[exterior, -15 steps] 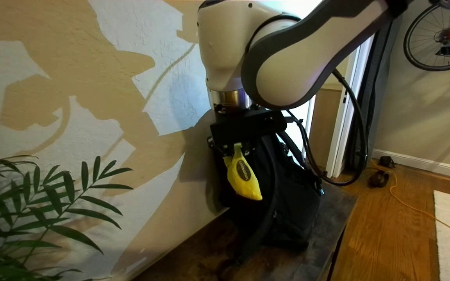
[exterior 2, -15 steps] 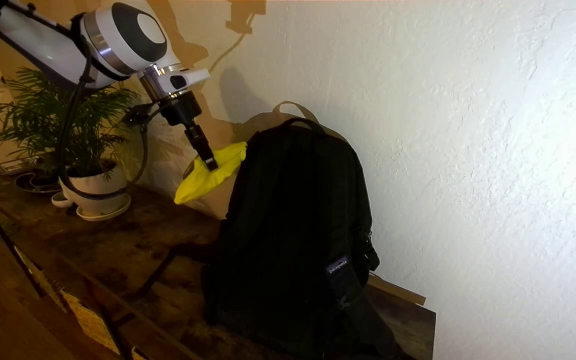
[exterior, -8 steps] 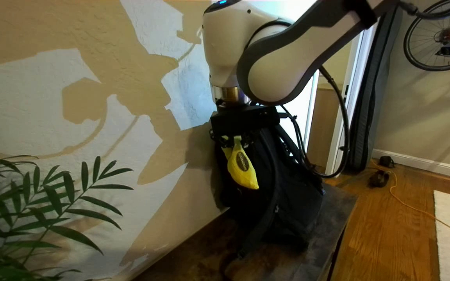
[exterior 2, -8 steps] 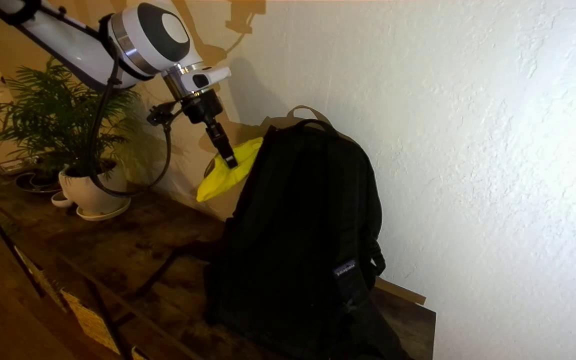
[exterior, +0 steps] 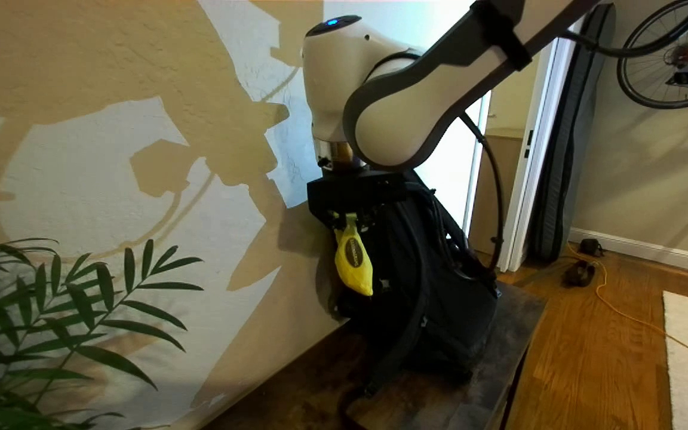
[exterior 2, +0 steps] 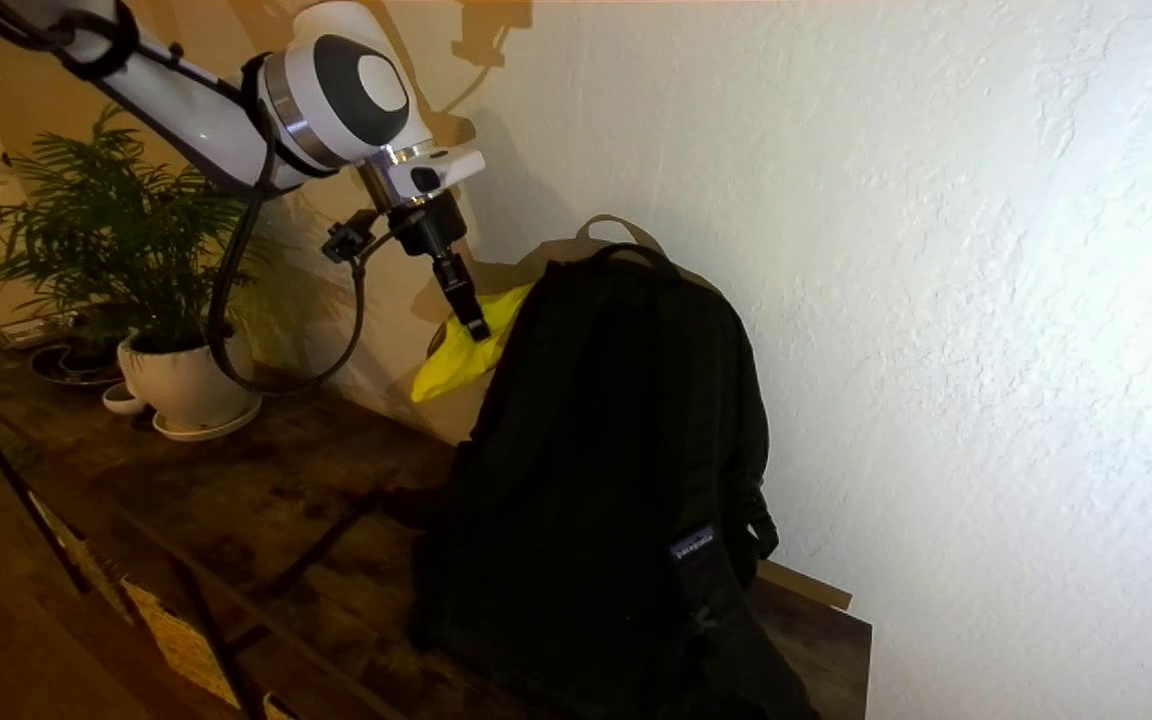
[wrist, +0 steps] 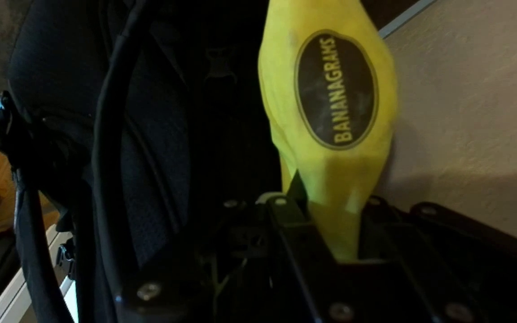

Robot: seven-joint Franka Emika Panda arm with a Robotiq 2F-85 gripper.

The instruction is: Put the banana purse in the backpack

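Note:
The banana purse, a yellow pouch with a dark oval label, hangs from my gripper in both exterior views (exterior: 353,269) (exterior 2: 451,365) and fills the upper middle of the wrist view (wrist: 335,89). My gripper (exterior 2: 477,328) is shut on it; the fingers sit on both sides of its narrowed part in the wrist view (wrist: 330,206). The large black backpack (exterior 2: 586,480) stands upright on the table against the wall. The gripper and purse are beside its upper side, and its edge hides part of the purse in that exterior view. The backpack's opening cannot be made out.
A wall (exterior 2: 936,300) runs close behind the backpack. A potted plant (exterior 2: 186,380) with a small white cup (exterior 2: 124,398) stands farther along the dark wooden table (exterior 2: 266,470). A backpack strap (exterior: 350,400) lies on the table. The arm's cable (exterior 2: 356,320) loops beside the gripper.
In an exterior view my gripper and the purse have moved right, toward the backpack, then slightly down. The backpack has shifted a little to the right. The purse has stayed in the grip.

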